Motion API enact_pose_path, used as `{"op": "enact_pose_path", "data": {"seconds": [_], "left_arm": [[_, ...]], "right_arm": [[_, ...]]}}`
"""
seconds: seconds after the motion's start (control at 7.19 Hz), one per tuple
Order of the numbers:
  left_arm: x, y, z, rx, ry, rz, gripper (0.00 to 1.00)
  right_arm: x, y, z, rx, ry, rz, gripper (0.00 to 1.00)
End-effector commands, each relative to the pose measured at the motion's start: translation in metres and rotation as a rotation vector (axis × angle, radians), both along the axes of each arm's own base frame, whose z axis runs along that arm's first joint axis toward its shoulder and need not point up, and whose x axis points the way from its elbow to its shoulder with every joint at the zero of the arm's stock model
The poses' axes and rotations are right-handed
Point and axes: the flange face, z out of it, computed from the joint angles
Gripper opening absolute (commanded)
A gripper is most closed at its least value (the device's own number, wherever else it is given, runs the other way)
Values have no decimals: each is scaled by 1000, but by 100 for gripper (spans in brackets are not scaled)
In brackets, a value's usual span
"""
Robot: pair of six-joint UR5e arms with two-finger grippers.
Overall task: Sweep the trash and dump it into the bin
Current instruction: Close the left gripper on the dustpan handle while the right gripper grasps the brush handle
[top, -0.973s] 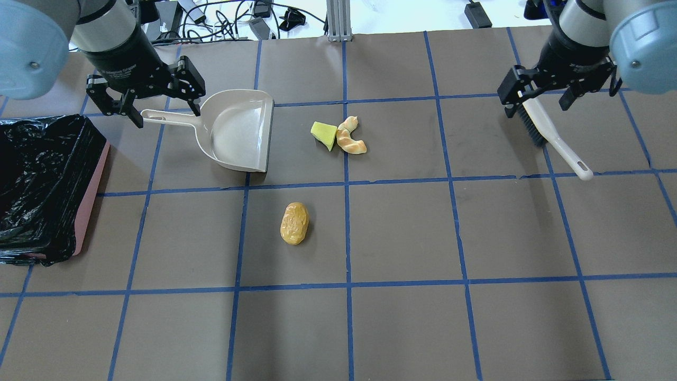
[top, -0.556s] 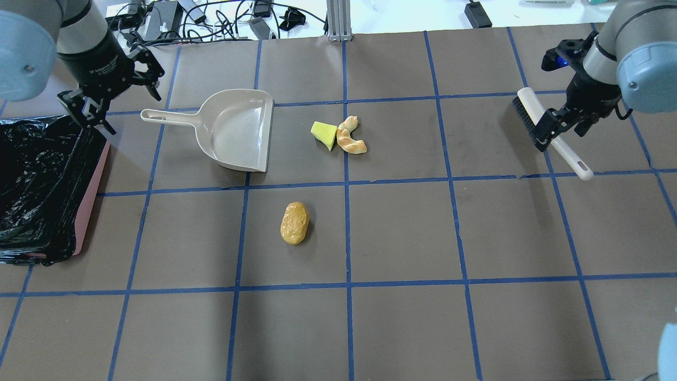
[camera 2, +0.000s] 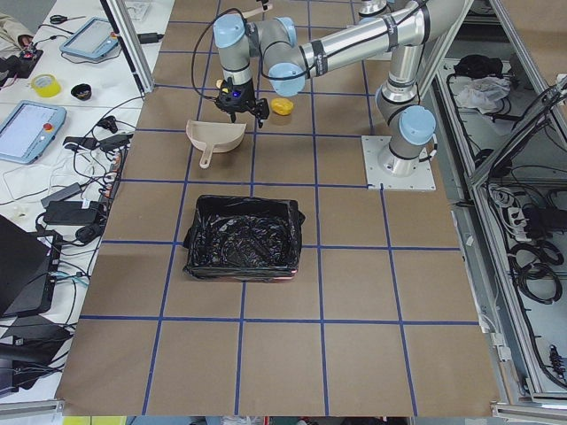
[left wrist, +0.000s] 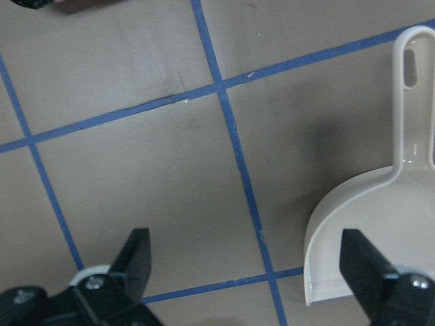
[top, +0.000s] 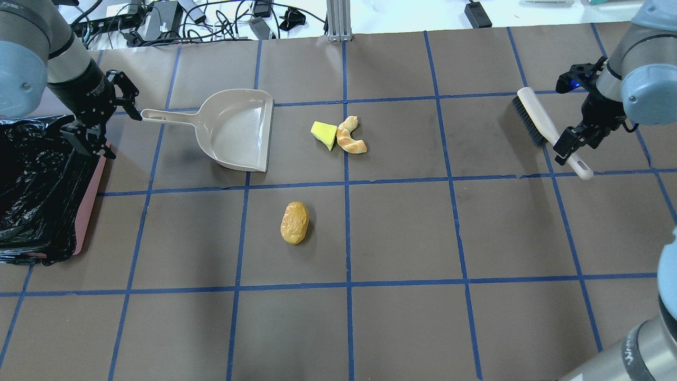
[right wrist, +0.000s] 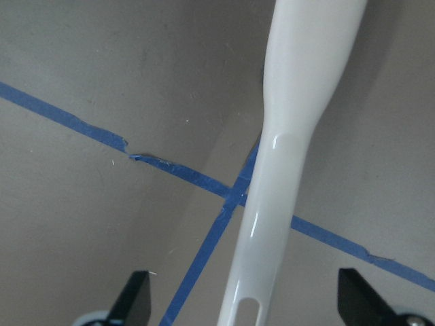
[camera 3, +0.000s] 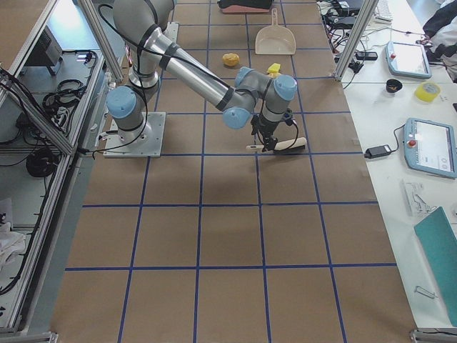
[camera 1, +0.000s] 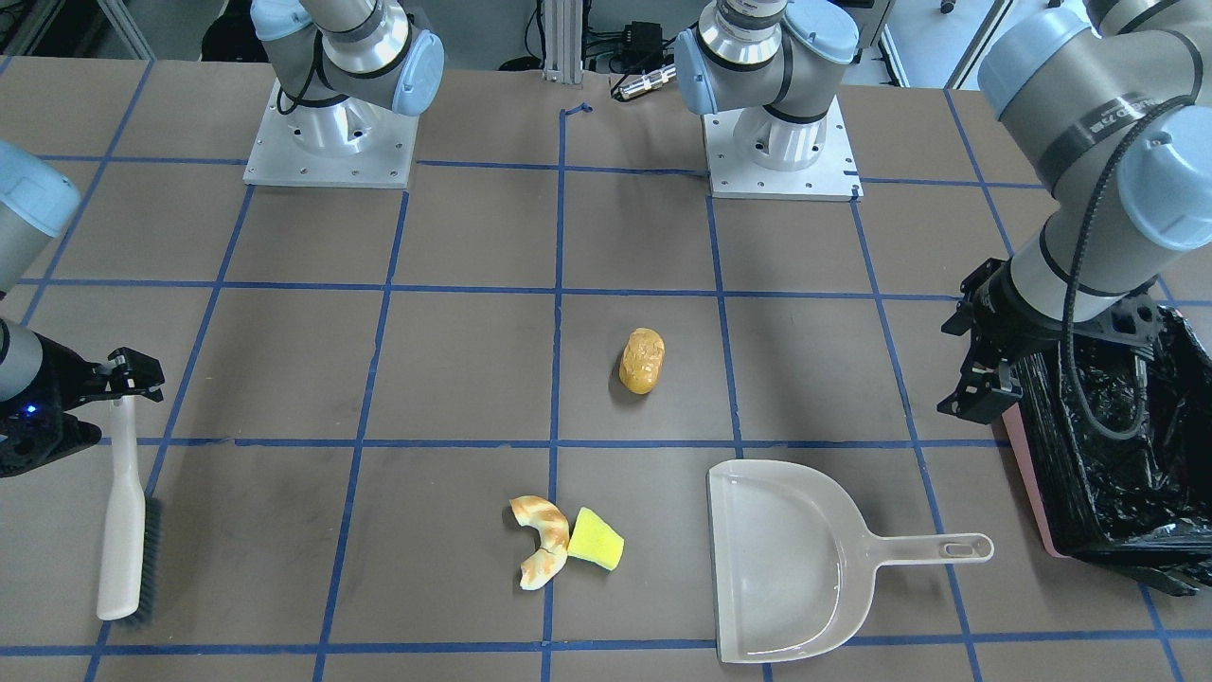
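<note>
Sitting at the far left, the pink bin (top: 87, 206) has a crinkly, shiny black bag inside, ready for trash. Beside it, the left gripper (left wrist: 243, 239) has its fingers wide apart over bare table, just next to the thin handle of the smooth beige dustpan (top: 238, 132); it looks like it is lining up to grab it. In the middle, the yellow-green wedge (top: 325, 134) touches the curly tan croissant piece (top: 350, 138), with the bumpy golden-brown lump (top: 294, 223) apart, nearer the robot. On the right, the right gripper (right wrist: 243, 285) is wide apart above the glossy white brush (top: 534, 119) handle, not pinching it.
</note>
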Motion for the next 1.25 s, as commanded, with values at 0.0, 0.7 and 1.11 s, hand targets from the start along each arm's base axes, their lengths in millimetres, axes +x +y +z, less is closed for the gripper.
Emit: {"op": "enact_pose_path", "data": {"seconds": [0.0, 0.7, 1.11], "left_arm": [[8, -32, -35, -83, 19, 41, 100], [19, -90, -111, -258, 46, 142, 100], [20, -93, -130, -231, 43, 142, 100]], "right_arm": [[-3, 0, -8, 13, -2, -5, 79], [-5, -1, -16, 29, 4, -21, 47], [-6, -2, -14, 25, 7, -27, 40]]}}
